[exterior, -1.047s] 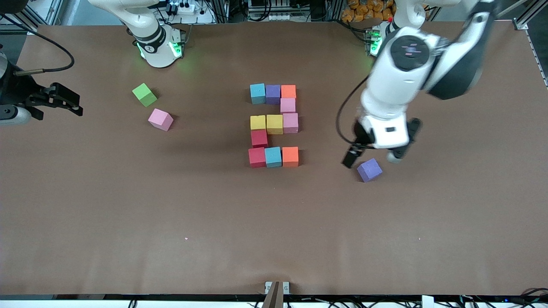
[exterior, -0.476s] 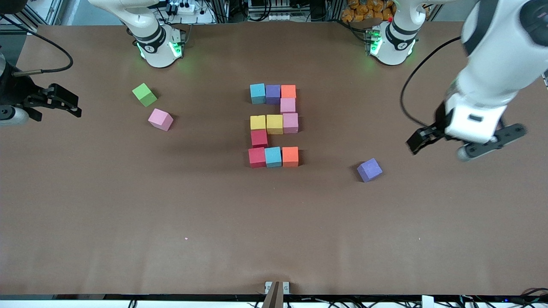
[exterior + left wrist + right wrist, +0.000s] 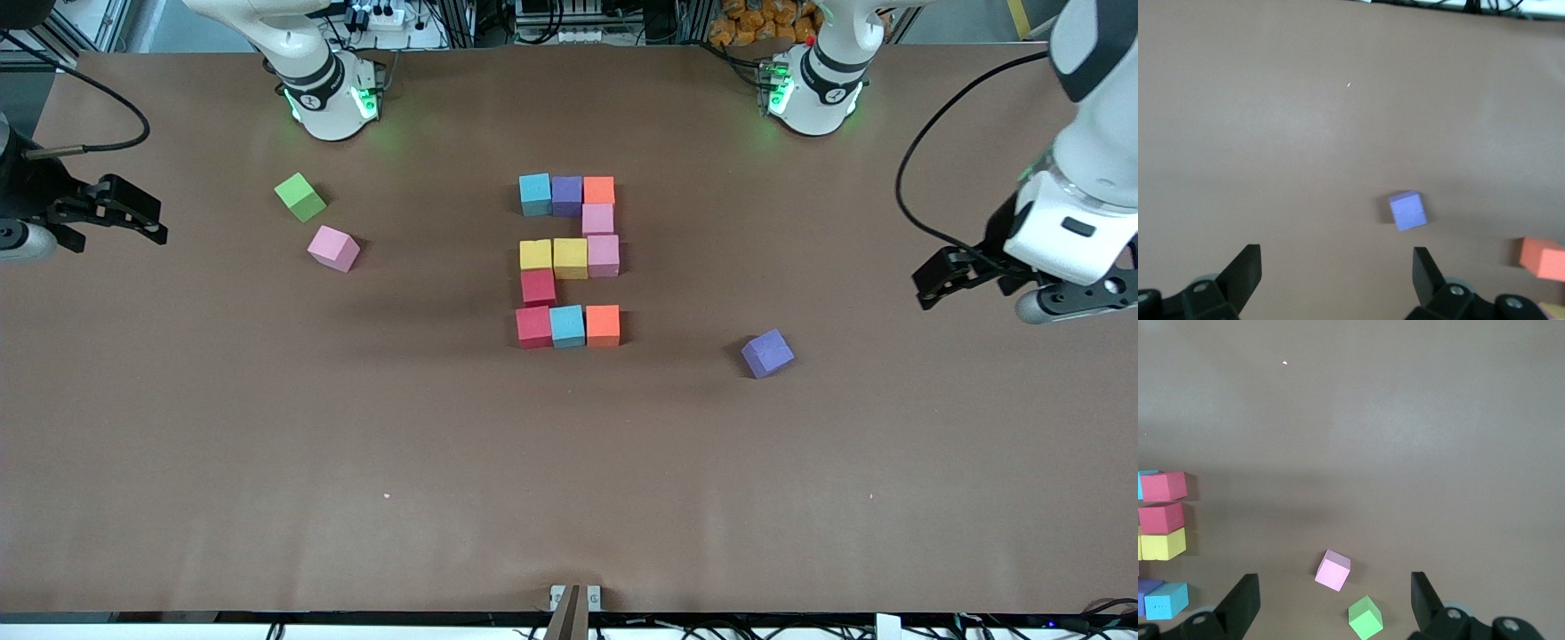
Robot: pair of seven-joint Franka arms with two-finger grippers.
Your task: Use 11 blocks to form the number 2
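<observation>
Several coloured blocks sit touching in a blocky number 2 (image 3: 569, 258) at mid-table. Its row farthest from the front camera is light blue (image 3: 535, 194), purple (image 3: 566, 196) and orange (image 3: 598, 190). The nearest row is red (image 3: 533, 326), light blue and orange (image 3: 603, 324). A loose purple cube (image 3: 767, 353) (image 3: 1408, 211) lies toward the left arm's end. My left gripper (image 3: 1022, 289) (image 3: 1337, 273) hangs open and empty over bare table at that end. My right gripper (image 3: 160, 222) (image 3: 1335, 597) waits open and empty at the right arm's end.
A loose pink cube (image 3: 333, 248) (image 3: 1333, 571) and a green cube (image 3: 300, 196) (image 3: 1365, 617) lie close together toward the right arm's end, the green one farther from the front camera. Both arm bases (image 3: 329, 98) stand at the table's back edge.
My left arm has swung away from over the loose purple cube toward its own end of the table, staying open and empty. The cubes and the right arm have not moved.
</observation>
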